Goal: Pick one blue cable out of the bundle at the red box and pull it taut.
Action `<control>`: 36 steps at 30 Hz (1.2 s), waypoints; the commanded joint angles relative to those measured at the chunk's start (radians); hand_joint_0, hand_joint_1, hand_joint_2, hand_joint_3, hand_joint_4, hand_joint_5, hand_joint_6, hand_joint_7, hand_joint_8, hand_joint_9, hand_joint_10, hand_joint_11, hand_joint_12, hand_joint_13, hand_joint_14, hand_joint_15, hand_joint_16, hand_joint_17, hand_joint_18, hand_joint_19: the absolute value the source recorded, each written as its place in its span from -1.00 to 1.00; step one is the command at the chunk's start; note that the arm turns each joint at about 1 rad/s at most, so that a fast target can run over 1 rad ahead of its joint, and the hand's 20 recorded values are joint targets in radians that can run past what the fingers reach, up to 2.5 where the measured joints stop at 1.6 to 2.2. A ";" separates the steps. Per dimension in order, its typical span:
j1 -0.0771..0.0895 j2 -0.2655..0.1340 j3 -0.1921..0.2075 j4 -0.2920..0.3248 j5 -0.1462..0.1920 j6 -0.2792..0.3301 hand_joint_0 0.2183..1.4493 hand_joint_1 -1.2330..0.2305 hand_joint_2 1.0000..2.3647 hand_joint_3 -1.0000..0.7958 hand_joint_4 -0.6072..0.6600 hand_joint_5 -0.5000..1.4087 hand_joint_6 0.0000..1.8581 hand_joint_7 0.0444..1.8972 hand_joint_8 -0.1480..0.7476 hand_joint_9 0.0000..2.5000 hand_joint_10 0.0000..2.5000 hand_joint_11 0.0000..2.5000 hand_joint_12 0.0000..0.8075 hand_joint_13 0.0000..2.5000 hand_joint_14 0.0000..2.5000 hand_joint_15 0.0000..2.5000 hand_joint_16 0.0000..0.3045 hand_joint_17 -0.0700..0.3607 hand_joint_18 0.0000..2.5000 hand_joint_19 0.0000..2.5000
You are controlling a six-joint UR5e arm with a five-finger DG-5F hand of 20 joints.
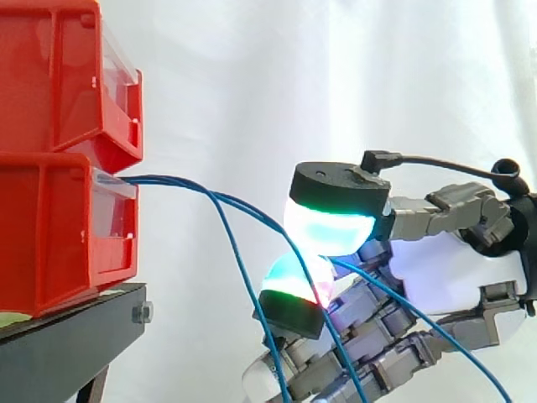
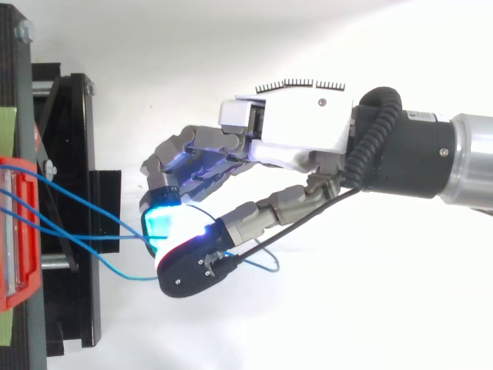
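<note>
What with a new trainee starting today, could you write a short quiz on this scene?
1. True or false: the hand pinches a blue cable between its glowing pads.
2. The cables come out of: A) the upper red bin, B) the lower red bin, C) the black stand.
3. Fill in: the arm enters the top view from the ___ edge.
Key: 1 true; 2 B; 3 right.

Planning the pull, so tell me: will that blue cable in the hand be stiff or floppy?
Probably floppy: the blue cable sags in curves from the red box. Likely light, being so thin. It might slip between the hand's smooth rounded pads.
</note>
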 commanded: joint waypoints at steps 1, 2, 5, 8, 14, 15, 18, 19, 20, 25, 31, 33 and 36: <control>0.000 0.000 0.000 -0.001 0.000 0.000 -0.30 -0.50 -0.98 -0.26 0.23 -0.63 -0.08 0.28 0.17 -0.48 -0.99 -0.75 0.05 -0.67 -1.00 -0.95 -0.60 -0.04 -0.53 -0.81; 0.000 0.000 0.000 -0.001 0.000 0.000 -0.28 -0.53 -0.98 -0.28 0.21 -0.63 -0.08 0.27 0.16 -0.48 -0.99 -0.75 0.05 -0.67 -1.00 -0.96 -0.60 -0.04 -0.53 -0.82; 0.000 0.000 0.000 -0.001 0.000 0.000 -0.24 -0.59 -0.99 -0.32 0.20 -0.63 -0.07 0.27 0.16 -0.49 -0.99 -0.75 0.04 -0.66 -1.00 -0.96 -0.61 -0.05 -0.52 -0.82; 0.000 0.000 0.000 -0.001 0.000 0.000 -0.22 -0.62 -0.99 -0.36 0.19 -0.63 -0.07 0.27 0.16 -0.49 -0.99 -0.74 0.04 -0.66 -1.00 -0.96 -0.61 -0.05 -0.52 -0.83; 0.000 0.000 0.000 -0.004 0.000 0.000 -0.18 -0.65 -1.00 -0.44 0.17 -0.64 -0.06 0.24 0.13 -0.50 -0.99 -0.75 0.04 -0.66 -1.00 -0.96 -0.61 -0.05 -0.52 -0.84; 0.000 0.001 0.000 -0.004 0.000 0.000 -0.19 -0.65 -1.00 -0.44 0.20 -0.64 -0.06 0.23 0.13 -0.50 -0.99 -0.75 0.04 -0.66 -1.00 -0.96 -0.61 -0.05 -0.52 -0.84; 0.000 0.001 0.000 -0.006 0.000 0.000 -0.30 -0.62 -1.00 -0.44 0.27 -0.63 -0.07 0.22 0.13 -0.50 -0.99 -0.75 0.03 -0.66 -1.00 -0.95 -0.61 -0.05 -0.52 -0.83; 0.000 0.001 0.000 -0.006 0.000 0.000 -0.37 -0.58 -1.00 -0.44 0.28 -0.63 -0.07 0.23 0.14 -0.50 -0.99 -0.75 0.04 -0.67 -1.00 -0.95 -0.60 -0.04 -0.53 -0.82; 0.000 0.000 0.000 -0.009 0.000 0.000 -0.40 -0.57 -1.00 -0.44 0.28 -0.63 -0.07 0.22 0.14 -0.50 -0.99 -0.75 0.05 -0.68 -1.00 -0.95 -0.60 -0.04 -0.54 -0.82; 0.000 0.001 0.000 -0.016 0.000 0.000 -0.50 -0.40 -1.00 -0.44 0.30 -0.63 -0.09 0.17 0.19 -0.48 -0.99 -0.75 0.09 -0.67 -1.00 -0.94 -0.58 0.00 -0.54 -0.81; 0.000 0.006 0.000 -0.024 0.000 0.000 -0.48 -0.27 -1.00 -0.42 0.30 -0.62 -0.14 0.14 0.18 -0.48 -0.99 -0.76 0.08 -0.68 -1.00 -0.94 -0.58 -0.01 -0.56 -0.79; 0.000 0.004 0.000 -0.024 0.000 0.000 -0.46 -0.25 -0.99 -0.36 0.29 -0.62 -0.15 0.15 0.17 -0.47 -0.99 -0.76 0.07 -0.68 -1.00 -0.94 -0.59 -0.02 -0.57 -0.79; 0.000 0.004 0.000 -0.024 0.000 -0.002 -0.43 -0.27 -0.98 -0.27 0.28 -0.61 -0.16 0.18 0.16 -0.47 -0.99 -0.76 0.07 -0.68 -1.00 -0.94 -0.59 -0.03 -0.58 -0.79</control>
